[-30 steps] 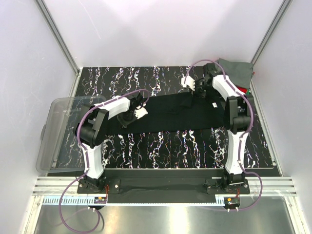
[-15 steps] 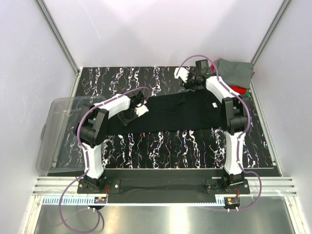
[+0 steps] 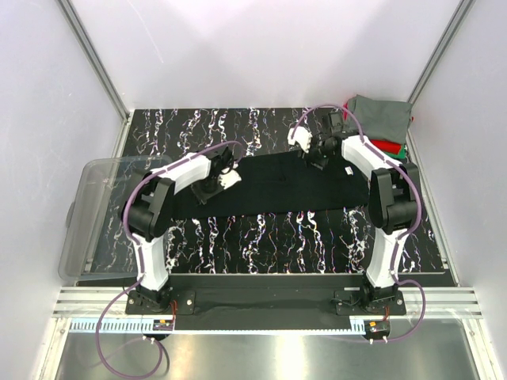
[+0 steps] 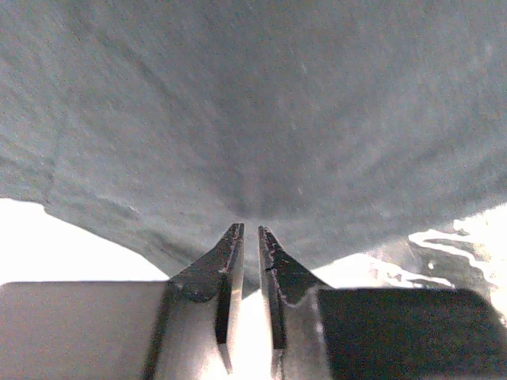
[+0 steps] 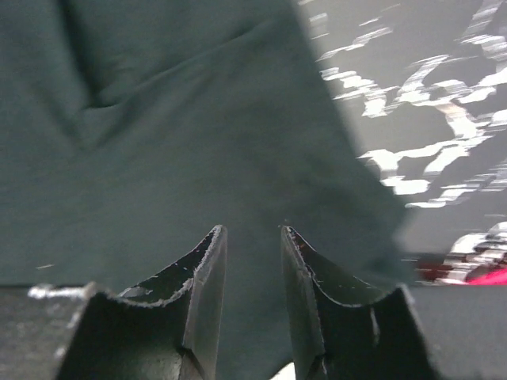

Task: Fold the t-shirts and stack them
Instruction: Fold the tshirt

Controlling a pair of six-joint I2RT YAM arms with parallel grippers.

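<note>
A black t-shirt (image 3: 285,184) lies spread out across the middle of the marbled table, with its white neck tag (image 3: 348,171) near the right end. My left gripper (image 3: 211,190) is at the shirt's left end. In the left wrist view it (image 4: 251,229) is shut on a puckered pinch of the black cloth (image 4: 261,119). My right gripper (image 3: 320,155) hangs over the shirt's far edge. In the right wrist view it (image 5: 252,229) is open, with the black cloth (image 5: 182,142) lying under the jaws. Folded grey (image 3: 382,115), red (image 3: 388,146) and green (image 3: 406,149) shirts are stacked at the back right.
A clear plastic bin (image 3: 99,218) sits at the table's left edge. White walls and metal posts enclose the table on three sides. A bit of the red shirt (image 5: 483,273) shows at the right edge of the right wrist view.
My right gripper swung up and left off the shirt's far edge, then came back down over that edge. The left gripper has stayed put on the shirt's left end.
</note>
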